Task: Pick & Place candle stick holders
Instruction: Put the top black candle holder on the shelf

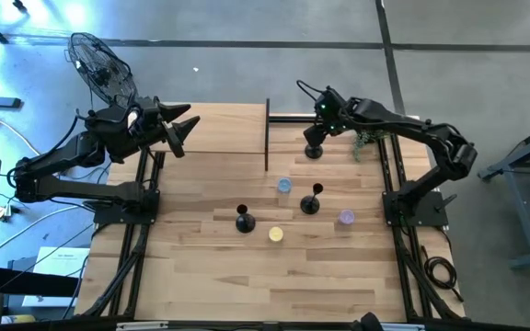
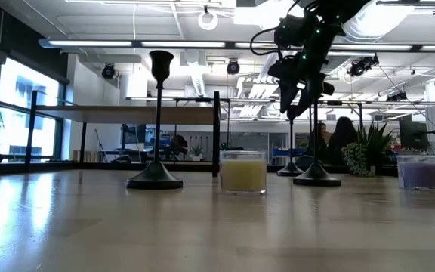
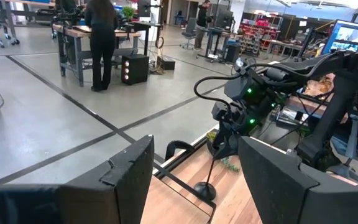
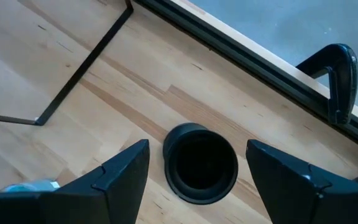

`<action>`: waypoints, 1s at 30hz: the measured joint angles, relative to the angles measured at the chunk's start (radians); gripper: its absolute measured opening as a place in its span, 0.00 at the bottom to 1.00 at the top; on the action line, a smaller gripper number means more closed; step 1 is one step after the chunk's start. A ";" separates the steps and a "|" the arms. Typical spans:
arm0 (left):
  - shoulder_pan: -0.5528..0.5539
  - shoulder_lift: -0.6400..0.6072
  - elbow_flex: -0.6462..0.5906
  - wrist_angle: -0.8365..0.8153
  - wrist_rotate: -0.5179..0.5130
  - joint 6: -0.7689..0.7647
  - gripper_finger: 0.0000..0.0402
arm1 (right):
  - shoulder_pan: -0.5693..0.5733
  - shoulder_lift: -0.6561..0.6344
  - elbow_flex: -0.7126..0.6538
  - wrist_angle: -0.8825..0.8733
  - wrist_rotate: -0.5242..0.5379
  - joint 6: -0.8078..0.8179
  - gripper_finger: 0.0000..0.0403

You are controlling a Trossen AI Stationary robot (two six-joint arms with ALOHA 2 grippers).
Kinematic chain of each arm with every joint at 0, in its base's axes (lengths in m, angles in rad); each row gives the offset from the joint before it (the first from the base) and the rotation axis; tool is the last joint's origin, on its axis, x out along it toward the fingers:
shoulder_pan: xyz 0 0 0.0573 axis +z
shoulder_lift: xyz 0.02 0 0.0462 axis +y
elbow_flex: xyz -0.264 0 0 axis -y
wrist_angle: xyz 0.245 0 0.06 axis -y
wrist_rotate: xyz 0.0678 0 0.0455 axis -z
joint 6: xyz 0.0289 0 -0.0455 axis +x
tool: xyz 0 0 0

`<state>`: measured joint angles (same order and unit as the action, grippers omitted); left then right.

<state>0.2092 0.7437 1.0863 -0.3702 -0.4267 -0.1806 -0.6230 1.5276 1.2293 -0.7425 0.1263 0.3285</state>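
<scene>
Three black candle stick holders stand upright on their round bases on the wooden table. One point(image 1: 245, 221) is near the middle and one point(image 1: 311, 202) is to its right. The third point(image 1: 313, 149) is farther back, and its cup point(image 4: 201, 163) shows from above in the right wrist view. My right gripper point(image 4: 197, 149) hangs open over that cup, slanting down, one finger on either side of it and apart from it. My left gripper point(image 1: 180, 129) waits open and level, high at the table's far left, with nothing between its fingers.
Three small candle jars stand among the holders: blue point(image 1: 284, 186), yellow point(image 1: 276, 234) and purple point(image 1: 346, 218). A thin black upright frame point(image 1: 267, 133) stands at the far middle, left of my right gripper. A green sprig point(image 1: 364, 142) lies at the far right. The near third of the table holds nothing.
</scene>
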 joint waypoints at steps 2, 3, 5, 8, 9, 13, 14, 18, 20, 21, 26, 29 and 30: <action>0.000 0.000 0.000 0.000 0.000 0.000 0.58 | -0.001 0.000 0.000 -0.001 0.000 -0.013 0.63; 0.000 0.000 0.000 0.000 0.000 0.000 0.58 | -0.001 0.000 0.000 -0.001 0.002 -0.019 0.61; 0.000 0.000 0.000 0.000 0.000 0.000 0.58 | -0.001 0.003 0.000 -0.001 0.008 -0.022 0.57; 0.000 0.000 0.000 0.000 0.000 0.000 0.58 | -0.001 0.010 0.000 0.000 0.015 -0.027 0.50; 0.000 0.000 0.000 0.000 0.002 0.000 0.58 | -0.001 0.013 0.000 0.002 0.011 -0.036 0.48; 0.000 0.000 0.000 0.000 0.025 -0.007 0.58 | -0.001 0.038 0.000 0.003 -0.004 -0.049 0.38; 0.000 0.000 0.000 0.000 0.026 -0.007 0.58 | -0.001 0.046 0.000 0.002 -0.005 -0.049 0.35; 0.000 0.000 0.000 0.000 0.031 -0.008 0.58 | -0.001 0.067 0.001 0.006 -0.002 -0.072 0.28; 0.000 0.000 0.000 0.000 0.032 -0.008 0.58 | 0.001 0.069 0.002 0.007 0.007 -0.077 0.28; 0.000 0.000 0.000 0.000 0.032 -0.008 0.58 | 0.002 0.070 0.002 0.007 0.013 -0.077 0.28; 0.000 0.000 0.000 -0.005 0.032 -0.008 0.58 | 0.002 0.068 0.002 0.007 0.015 -0.079 0.28; 0.000 0.000 0.000 -0.008 0.032 -0.008 0.58 | 0.002 0.068 0.002 0.007 0.008 -0.079 0.28; 0.000 0.000 0.000 -0.010 0.032 -0.008 0.58 | 0.002 0.068 0.002 0.007 0.005 -0.081 0.28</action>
<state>0.2089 0.7441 1.0863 -0.3798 -0.3943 -0.1883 -0.6212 1.5951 1.2312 -0.7353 0.1317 0.2480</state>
